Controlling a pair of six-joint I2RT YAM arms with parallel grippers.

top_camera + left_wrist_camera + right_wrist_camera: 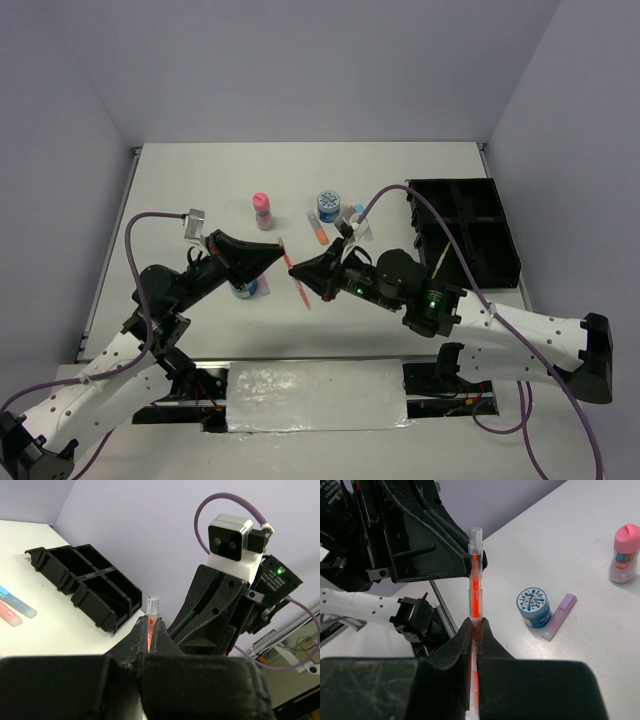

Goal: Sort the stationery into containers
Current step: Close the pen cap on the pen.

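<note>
Can see only a sliver of the round blue-white plastic tub [244,291], rest tucked under the left gripper [282,256]; lose the middle of the thin orange plastic pen [303,293] between that and the right gripper [298,272]; from the left wrist, find only its clear-capped tip past the black fingers [162,635], plus a short blue marker [17,602] and a short orange marker [9,615] cut by the left edge; from the right wrist, lose its lower end between the fingers [490,645]; find the pink plastic bottle [623,555] clipped at the right edge.
</note>
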